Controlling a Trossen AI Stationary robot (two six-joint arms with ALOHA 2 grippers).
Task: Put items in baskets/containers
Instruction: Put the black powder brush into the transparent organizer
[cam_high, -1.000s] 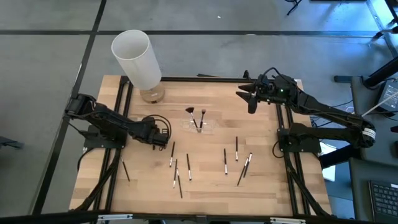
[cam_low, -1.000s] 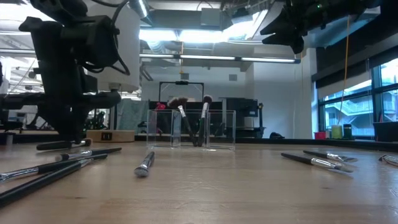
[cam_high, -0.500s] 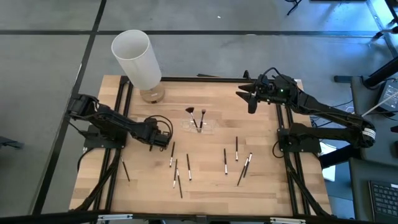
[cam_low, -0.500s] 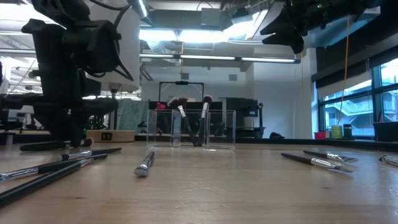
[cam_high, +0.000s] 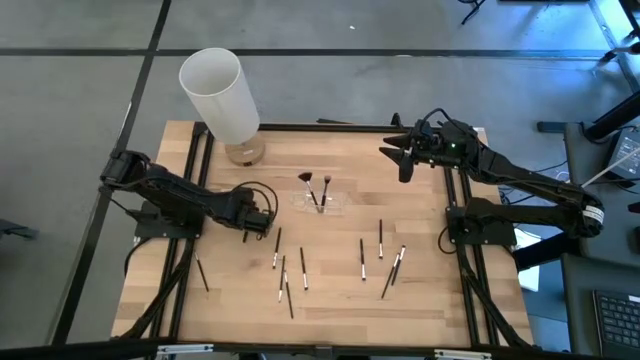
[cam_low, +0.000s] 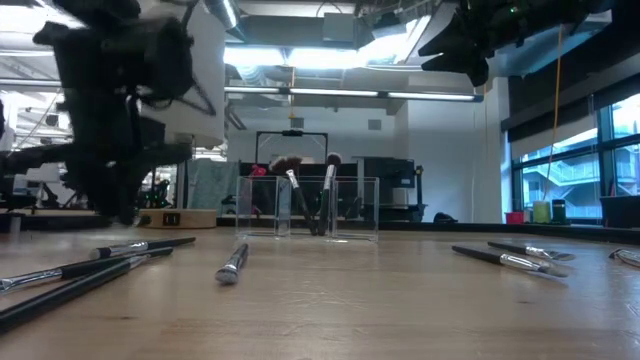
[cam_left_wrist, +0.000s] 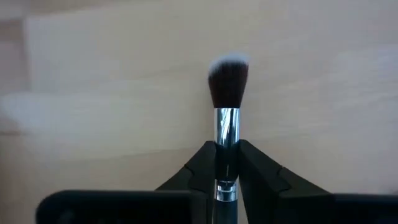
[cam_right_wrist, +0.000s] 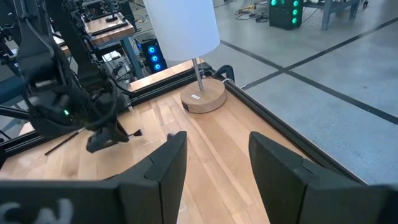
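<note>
My left gripper is at the table's left middle, shut on a dark makeup brush with a silver ferrule and a fluffy tip. The right wrist view also shows the brush. The clear organizer stands at the table's far middle with two brushes upright in it. Several loose brushes and sticks lie flat on the wood in front of it, and more sticks lie to the right. My right gripper hangs open, high over the far right. My left gripper pinches the brush at its silver ferrule, just behind the bristles, between its two fingers. The fingers come steeply from above and lie across the brush. The brush sits roughly level, lifted clear of the table, with its bristle end sticking out past the fingers.
A tall white cylinder on a round wooden base stands at the far left corner. Black frame rails run along both sides of the table. Bare wood lies between the left gripper and the organizer.
The brush that lay on the table beside my left gripper has come up off the wood. The gripper has risen slightly with it and rolled a little. My right arm has kept still.
</note>
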